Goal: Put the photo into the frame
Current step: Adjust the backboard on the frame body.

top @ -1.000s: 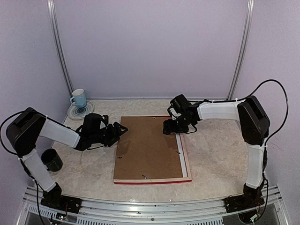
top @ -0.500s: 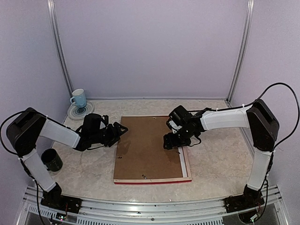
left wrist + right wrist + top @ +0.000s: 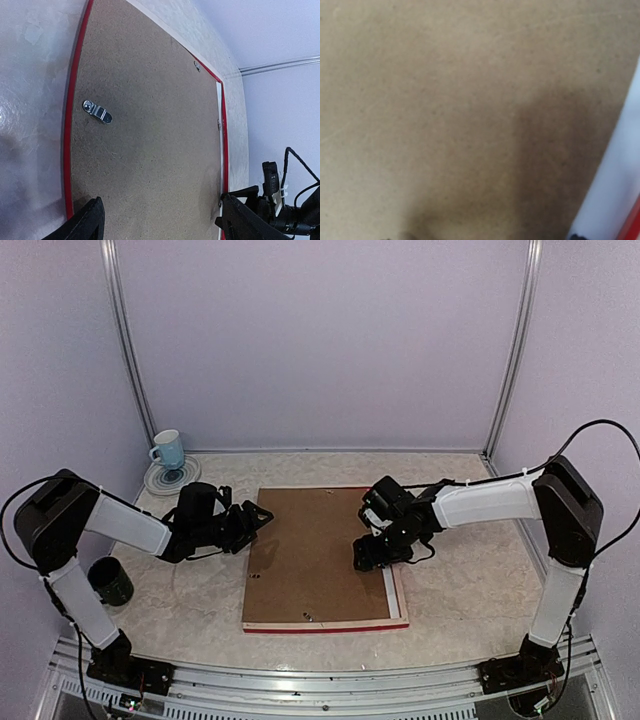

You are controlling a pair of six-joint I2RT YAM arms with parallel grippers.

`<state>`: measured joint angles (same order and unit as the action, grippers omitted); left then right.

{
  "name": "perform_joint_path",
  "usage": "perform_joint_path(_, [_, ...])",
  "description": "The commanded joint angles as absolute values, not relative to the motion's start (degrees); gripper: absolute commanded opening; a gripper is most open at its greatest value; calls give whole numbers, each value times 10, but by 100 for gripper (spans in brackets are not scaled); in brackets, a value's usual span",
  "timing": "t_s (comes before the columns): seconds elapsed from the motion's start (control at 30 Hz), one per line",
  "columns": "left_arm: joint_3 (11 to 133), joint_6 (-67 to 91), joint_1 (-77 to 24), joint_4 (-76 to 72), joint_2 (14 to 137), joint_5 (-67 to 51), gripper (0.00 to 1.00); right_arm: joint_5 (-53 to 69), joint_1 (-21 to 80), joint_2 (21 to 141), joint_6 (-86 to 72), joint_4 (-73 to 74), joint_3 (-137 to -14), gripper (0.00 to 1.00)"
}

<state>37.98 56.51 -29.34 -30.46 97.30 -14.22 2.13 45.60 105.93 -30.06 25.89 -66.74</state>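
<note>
Left jaws: spread wide, gripping nothing. The left gripper (image 3: 258, 518) hovers at the left edge of the frame (image 3: 325, 626), near its far corner. Right jaws are likewise spread, nothing held. The right gripper (image 3: 370, 558) sits low over the brown backing board (image 3: 315, 555), near its right side. The frame lies back up on the counter (image 3: 460, 590) between the arms — board inside it, white strip (image 3: 391, 585) exposed along the right bar.

My top view looks down on the whole bench (image 3: 460, 590); left wrist looks low across the frame (image 3: 325, 626), right wrist sits close over its board (image 3: 445, 100).
</note>
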Motion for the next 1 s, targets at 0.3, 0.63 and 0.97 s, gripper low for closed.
perform_joint_path(0.3, [379, 569, -302, -324, 985, -149, 80, 14, 482, 1022, -303, 287, -664, 76])
perform_joint_path(0.63, [384, 573, -304, -325, 991, -152, 80, 5, 486, 1033, -299, 291, -668, 76])
perform_joint_path(0.97, [384, 572, -304, -325, 992, -153, 80, -1, 486, 1056, -294, 281, -673, 77])
